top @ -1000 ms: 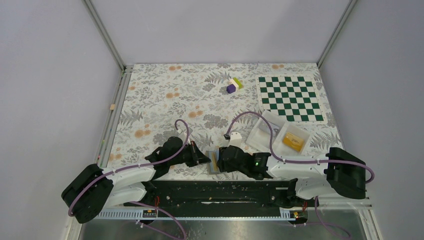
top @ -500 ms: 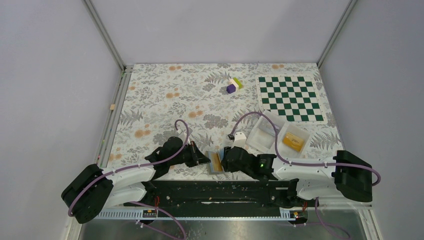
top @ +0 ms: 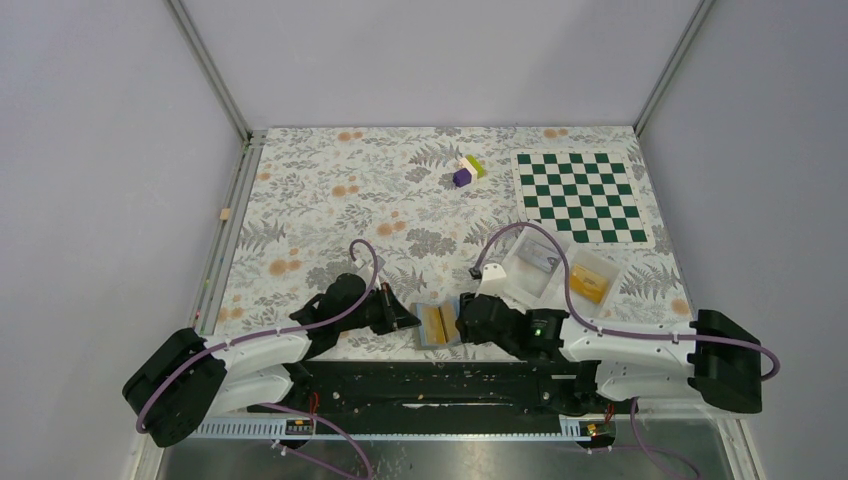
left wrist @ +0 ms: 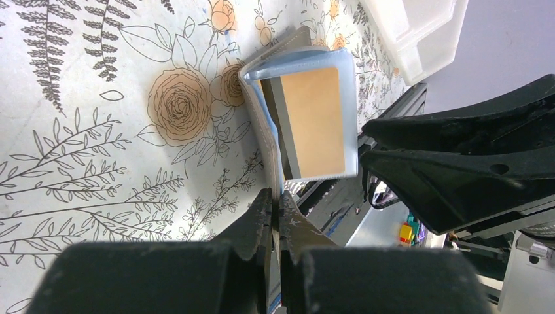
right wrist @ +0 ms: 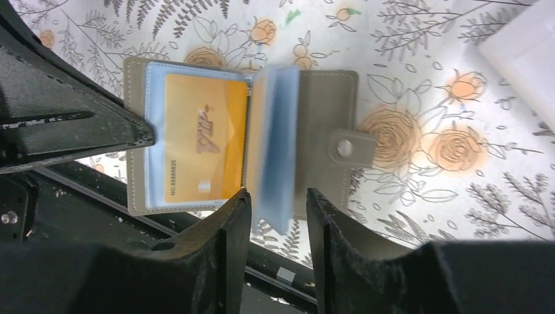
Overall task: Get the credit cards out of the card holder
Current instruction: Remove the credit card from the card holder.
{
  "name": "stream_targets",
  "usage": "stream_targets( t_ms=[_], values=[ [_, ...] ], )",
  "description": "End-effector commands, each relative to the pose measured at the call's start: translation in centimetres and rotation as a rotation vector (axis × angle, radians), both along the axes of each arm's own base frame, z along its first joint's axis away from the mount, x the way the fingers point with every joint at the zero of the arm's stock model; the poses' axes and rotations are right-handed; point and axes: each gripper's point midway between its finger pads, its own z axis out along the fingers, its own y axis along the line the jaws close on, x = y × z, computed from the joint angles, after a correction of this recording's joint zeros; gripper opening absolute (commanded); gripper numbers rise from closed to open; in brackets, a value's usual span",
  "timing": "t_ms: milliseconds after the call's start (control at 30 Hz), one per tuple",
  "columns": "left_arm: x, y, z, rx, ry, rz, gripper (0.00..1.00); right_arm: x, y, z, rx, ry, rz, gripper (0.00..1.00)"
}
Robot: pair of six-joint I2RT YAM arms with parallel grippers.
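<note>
Looking from above, we see the card holder (top: 437, 323) lying open at the near edge of the table (top: 330, 200), between the two grippers. The left gripper (left wrist: 276, 196) is at its left side, fingers pressed together on the edge of the grey cover. The right gripper (right wrist: 278, 196) is at its right side with fingers spread. A light blue sleeve leaf (right wrist: 278, 131), blurred, stands up between them, and we cannot tell whether either finger touches it. A yellow credit card (right wrist: 199, 147) marked VIP sits in the left blue sleeve. The snap tab (right wrist: 343, 148) lies on the right half of the cover. A white divided tray (top: 520, 278) rests on the table, right of the holder and farther back.
</note>
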Motion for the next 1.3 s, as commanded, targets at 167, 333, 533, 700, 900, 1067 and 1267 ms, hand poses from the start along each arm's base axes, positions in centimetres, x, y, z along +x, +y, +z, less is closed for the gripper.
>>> stream_targets(
  t_ms=[167, 333, 533, 700, 900, 1067, 1267],
  values=[
    [0.6, -0.5, 1.0, -0.02, -0.058, -0.013, 0.0, 0.5, -1.3, 3.8, 0.014, -0.047, -0.027, 0.46],
    [0.5, -0.5, 0.7, -0.011, -0.057, -0.023, 0.0, -0.2, 0.9, 5.1, 0.109, -0.036, 0.055, 0.46],
    [0.4, -0.1, -0.5, 0.047, -0.038, -0.027, 0.0, 0.1, 3.4, 4.0, 0.249, 0.029, 0.148, 0.45],
    [0.7, 0.9, -1.7, 0.123, -0.014, 0.008, 0.17, 0.2, 4.8, 3.2, 0.329, 0.085, 0.214, 0.43],
    [2.0, 2.2, -0.8, 0.222, -0.028, 0.081, 0.4, -0.2, 5.8, 0.7, 0.322, 0.175, 0.211, 0.42],
    [1.9, 2.3, 1.1, 0.184, -0.026, 0.108, 0.39, -0.2, 5.6, -1.0, 0.319, 0.212, 0.175, 0.41],
    [1.0, 0.2, 2.4, 0.051, -0.027, 0.043, 0.27, -0.1, 5.1, -1.6, 0.317, 0.212, 0.145, 0.4]
  ],
)
